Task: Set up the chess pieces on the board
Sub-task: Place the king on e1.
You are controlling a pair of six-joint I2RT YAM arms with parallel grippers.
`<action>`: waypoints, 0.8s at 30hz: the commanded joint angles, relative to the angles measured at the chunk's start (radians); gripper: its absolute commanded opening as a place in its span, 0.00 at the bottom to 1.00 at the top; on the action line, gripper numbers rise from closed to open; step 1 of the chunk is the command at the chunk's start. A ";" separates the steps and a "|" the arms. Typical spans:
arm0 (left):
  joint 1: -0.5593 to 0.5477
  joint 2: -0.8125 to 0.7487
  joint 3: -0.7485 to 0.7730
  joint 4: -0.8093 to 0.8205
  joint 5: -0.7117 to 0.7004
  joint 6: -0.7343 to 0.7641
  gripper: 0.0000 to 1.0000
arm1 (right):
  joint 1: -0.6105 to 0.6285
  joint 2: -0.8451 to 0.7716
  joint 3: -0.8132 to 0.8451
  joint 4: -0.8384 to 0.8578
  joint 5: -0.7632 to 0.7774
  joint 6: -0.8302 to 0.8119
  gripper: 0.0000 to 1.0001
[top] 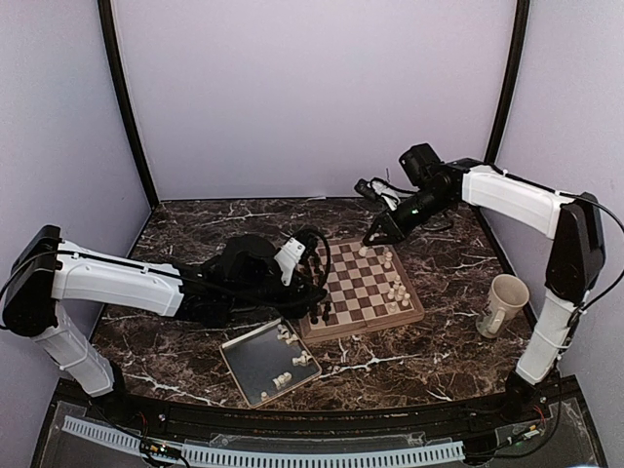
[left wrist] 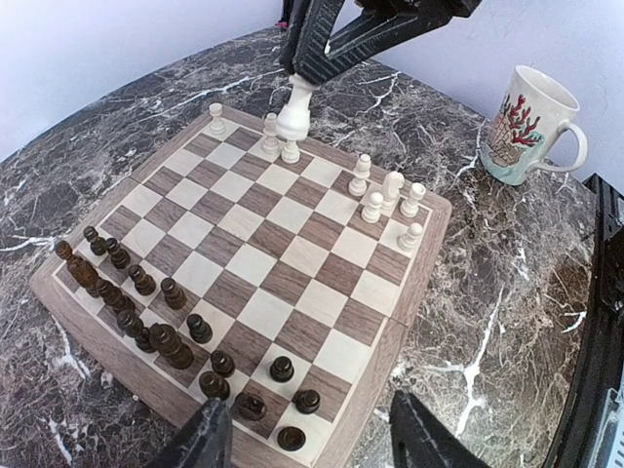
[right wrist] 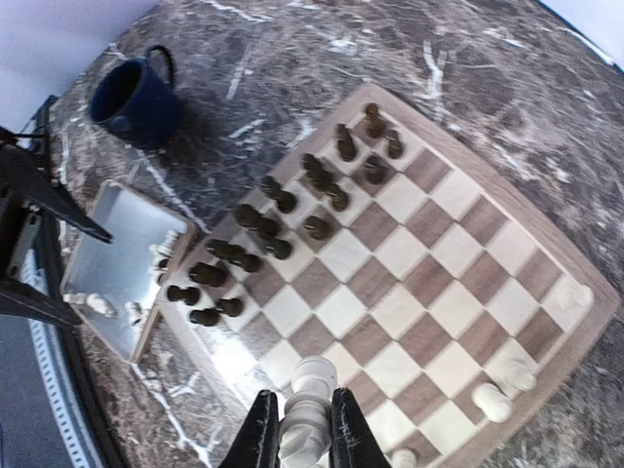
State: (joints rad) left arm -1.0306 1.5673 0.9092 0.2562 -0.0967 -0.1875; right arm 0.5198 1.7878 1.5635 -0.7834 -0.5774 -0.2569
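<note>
**Over the board's (top: pixel 356 283) far edge: white piece (left wrist: pixel 295 107) in the right gripper (right wrist: pixel 302 434)**

The board lies on the counter (top: pixel 195 234), nearer its right edge. The right gripper is clamped on the tall white piece, just above other cream-white chess pieces (left wrist: pixel 373 207) standing there. The left gripper (left wrist: pixel 312 444) hangs partly open and empty by the dark pieces (left wrist: pixel 174 292). More cream-white pieces lie in the grey tray (top: pixel 239 356) toward the counter's near edge.

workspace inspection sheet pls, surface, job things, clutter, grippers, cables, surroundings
surface: dark marble table
job's things: board; white pieces on its right side, more in tray; dark pieces on its left
clutter: cream mug, blue mug
grippers: left gripper open by board; right gripper shut on white piece at board's far edge
cables: black cables at left wrist
surroundings: pale walls, nothing else seen
</note>
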 commanded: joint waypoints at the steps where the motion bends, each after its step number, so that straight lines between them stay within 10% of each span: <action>1: -0.003 0.004 0.012 -0.017 -0.015 -0.015 0.57 | -0.017 -0.047 -0.050 0.053 0.230 -0.028 0.10; 24: -0.003 0.021 0.026 -0.037 -0.003 -0.036 0.55 | -0.058 0.042 -0.119 0.029 0.379 -0.049 0.08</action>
State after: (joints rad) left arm -1.0306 1.5845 0.9100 0.2295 -0.0982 -0.2176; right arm 0.4686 1.8217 1.4643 -0.7578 -0.2291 -0.2955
